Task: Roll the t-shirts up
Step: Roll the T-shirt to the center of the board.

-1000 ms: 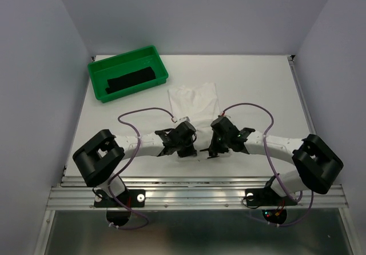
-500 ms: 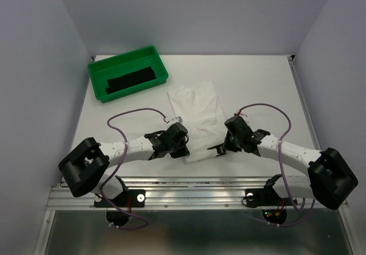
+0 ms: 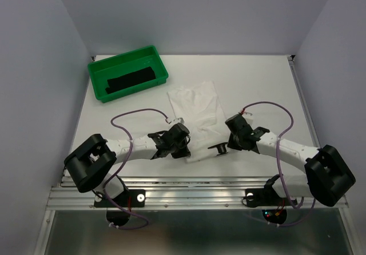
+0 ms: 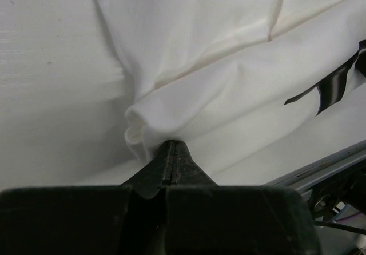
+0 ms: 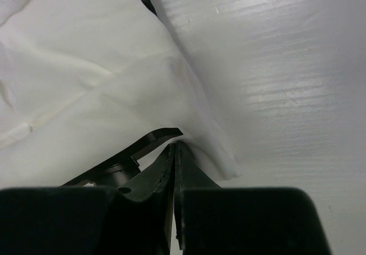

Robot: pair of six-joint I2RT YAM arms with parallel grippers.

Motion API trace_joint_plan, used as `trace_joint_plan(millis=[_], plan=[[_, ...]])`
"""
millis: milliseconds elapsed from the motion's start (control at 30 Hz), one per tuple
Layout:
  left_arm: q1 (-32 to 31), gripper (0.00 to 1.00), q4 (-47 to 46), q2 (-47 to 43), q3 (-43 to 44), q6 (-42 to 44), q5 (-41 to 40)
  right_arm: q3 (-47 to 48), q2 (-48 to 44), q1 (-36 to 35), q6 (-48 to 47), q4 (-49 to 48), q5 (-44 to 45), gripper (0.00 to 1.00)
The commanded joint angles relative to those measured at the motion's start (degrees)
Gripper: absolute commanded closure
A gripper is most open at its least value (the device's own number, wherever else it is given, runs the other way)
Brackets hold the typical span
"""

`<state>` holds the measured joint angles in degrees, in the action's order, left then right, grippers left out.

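**Entry: t-shirt roll, opening turn**

**Location.** T-shirt (image 3: 194,103), white, wrinkled, lies mid-frame on the bench (image 3: 257,89) in the top view. It is folded to a long narrow strip running from centre down toward the lower edge. Its low end sits between the two pincers.

**Pincers.**
- Left pincer (image 4: 171,152): jaws pressed flat together, a bunched fold of the hem caught at the tips.
- Right pincer (image 5: 175,152): jaws likewise closed to a hairline. The cloth edge runs into the tips, so it appears pinched, but only a thin bite by the look of it.

**Step in hand (judged).** Both low corners are gripped and the low end is already folded over in a first turn.

**To do it well.**
- Lift both corners only slightly and at equal height.
- Carry them together toward the upper part of the frame so the hem folds over square.
- Keep the first turn tight, since a loose core prob. gives a sloppy roll.
- Hold light sideways tension to flatten wrinkles, w/o pulling the corners apart. Thin cotton likely skews or slips from the R grip.
- Move both sides at the same pace, else the roll goes conical.

**Count.**
- T-shirts, white: 1 seen (task words it as plural, no 2nd in view).
- Green tray (image 3: 121,56): 1, upper left, well apart from the shirt.
- Black item (image 3: 131,79) inside the tray: 1, flat and oblong, material not clear.
- Pincers: 2.
- Purple cables (image 3: 143,111): 2, one each side.
- Bench: 1.
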<state>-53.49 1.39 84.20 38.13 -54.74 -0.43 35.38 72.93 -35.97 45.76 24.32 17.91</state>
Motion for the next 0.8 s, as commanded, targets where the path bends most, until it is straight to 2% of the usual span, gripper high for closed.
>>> trace_joint_plan(millis=[0, 300, 500, 600, 667, 733, 767], plan=[[0.7, 1.00, 0.0, 2.1, -0.6, 2.1, -1.2, 0.4, 4.1, 0.5, -1.2, -0.7, -0.5, 0.96], [4.3, 1.00, 0.2, -0.9, -4.1, 3.3, -1.4, -3.1, -0.4, -0.9, -0.2, -2.1, -6.8, 0.98], [6.8, 1.00, 4.3, -4.0, -4.3, 5.5, -3.4, -2.9, -5.8, -2.7, 3.6, -0.2, -10.0, 0.97], [7.4, 1.00, 7.8, -7.3, -3.7, 6.0, -4.7, -1.1, -9.4, -2.7, 4.3, 2.8, -8.3, 0.95], [7.4, 1.00, 10.3, -10.2, -3.0, 5.7, -5.0, 1.3, -10.7, -2.7, 4.2, 5.6, -6.7, 0.91], [7.4, 1.00, 11.6, -12.0, -2.7, 5.1, -4.9, 2.8, -12.2, -2.7, 4.3, 7.3, -3.7, 0.83], [7.4, 1.00, 12.1, -13.6, -2.7, 4.8, -4.7, 4.0, -12.5, -2.7, 4.6, 8.6, -2.8, 0.69]])
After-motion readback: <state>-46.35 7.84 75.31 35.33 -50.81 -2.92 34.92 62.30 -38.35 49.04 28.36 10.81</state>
